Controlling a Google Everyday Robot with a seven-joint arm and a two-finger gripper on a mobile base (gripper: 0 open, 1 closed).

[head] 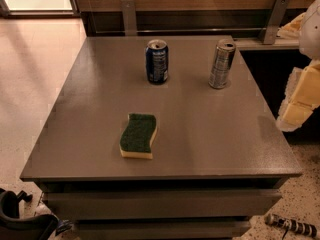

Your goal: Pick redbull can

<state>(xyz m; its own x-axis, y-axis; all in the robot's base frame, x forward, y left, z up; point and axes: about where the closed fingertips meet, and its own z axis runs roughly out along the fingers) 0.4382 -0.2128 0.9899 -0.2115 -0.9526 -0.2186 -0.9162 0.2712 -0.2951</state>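
Standing upright toward the far right of the grey table [210,134]: item one, the redbull can [221,64], slim, silver-grey, with a shiny top rim. Taking the green sponge [138,135] as the landmark, the can is well beyond it and off to its right as the camera view shows it. It touches nothing, and bare tabletop lies all round it, which I judge leaves room for a side approach.

Item two, blue can [157,61]: shorter and wider, upright, also beyond the sponge and only slightly to its right. It stands well apart from the redbull can, so the two should not be confused or knocked together.

Item three, the sponge itself: lying flat, green face up over a yellow base, nearer the front edge, out of any likely path to the target.

Item four, gripper [300,99]: pale yellow and padded, hanging in the air well to the right of the sponge, past the table's right edge. It is nearer the redbull can than anything else on the table, but clearly apart from it. It is fully open.

Status: pick not yet begun; the reach toward the can comes next.

Item five, striped object [292,225]: on the floor, below and right of the sponge, unidentified.
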